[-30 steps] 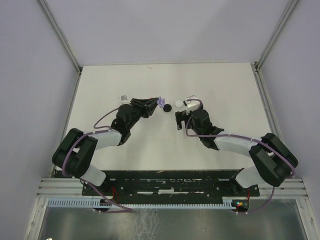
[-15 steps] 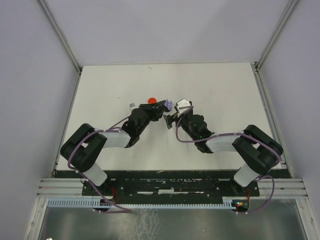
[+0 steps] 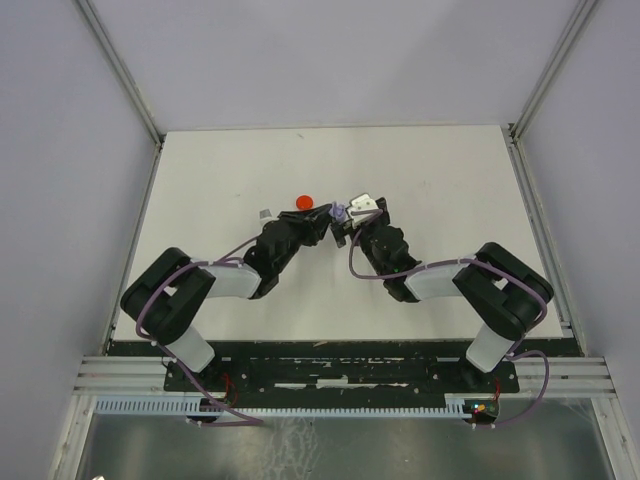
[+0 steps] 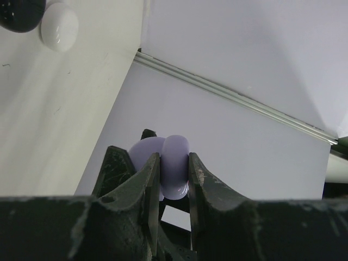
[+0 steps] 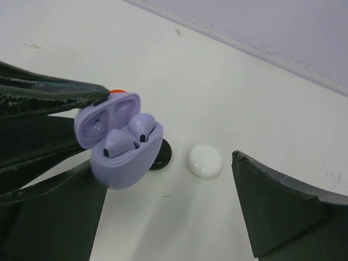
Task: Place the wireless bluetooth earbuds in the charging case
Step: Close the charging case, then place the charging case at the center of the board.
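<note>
Two earbuds (image 5: 117, 144) were seated in the open case (image 5: 122, 166), pinched by the left claw (image 4: 174, 160); the empty, wide-open right claw (image 5: 168, 185) was held just beside.

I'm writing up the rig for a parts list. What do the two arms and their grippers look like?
The left arm and right arm have bulky black joints joined by white links, each trailed by a purple cable. The left gripper and right gripper are black; their fingers are wedge-shaped and scuffed grey.
</note>
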